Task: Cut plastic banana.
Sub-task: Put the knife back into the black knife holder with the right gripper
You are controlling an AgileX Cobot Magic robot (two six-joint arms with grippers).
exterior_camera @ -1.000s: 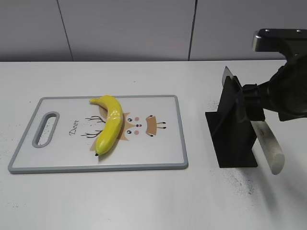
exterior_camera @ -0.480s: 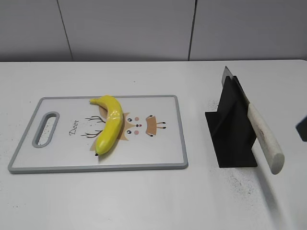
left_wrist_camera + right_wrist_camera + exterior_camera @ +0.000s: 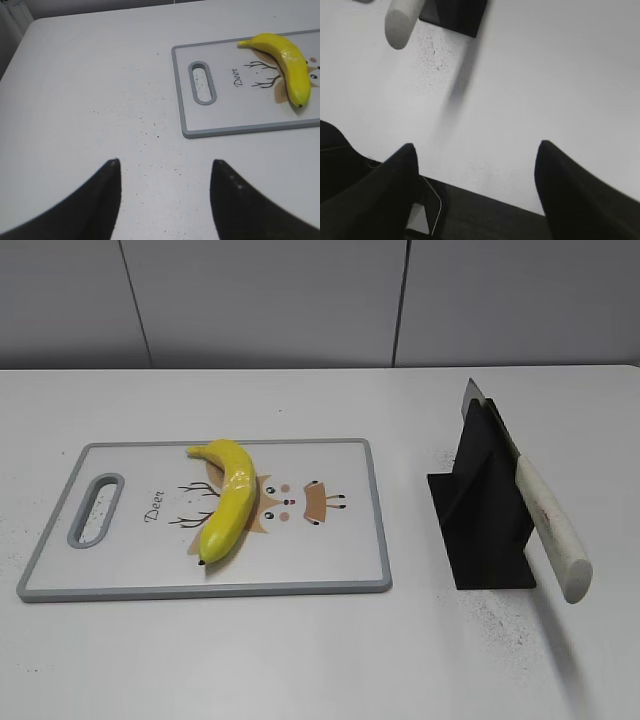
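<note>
The plastic banana (image 3: 228, 498) is glossy yellow and curved. It lies whole on the grey-rimmed cutting board (image 3: 340, 584), across the deer drawing, and also shows in the left wrist view (image 3: 288, 62). A knife with a white handle (image 3: 550, 523) rests in a black stand (image 3: 482, 512) at the right; its handle end shows in the right wrist view (image 3: 400, 19). My left gripper (image 3: 165, 162) is open and empty over bare table, left of the board. My right gripper (image 3: 476, 145) is open and empty near the table's front edge. Neither arm shows in the exterior view.
The white table (image 3: 300, 660) is speckled with dark specks. The board (image 3: 240, 131) has a handle slot (image 3: 202, 82) at its left end. A dark floor area lies beyond the table edge (image 3: 485, 205) in the right wrist view.
My right arm was at the knife stand a second ago. It has drawn back out of the exterior view, leaving the knife in the stand. The banana and board have not moved.
</note>
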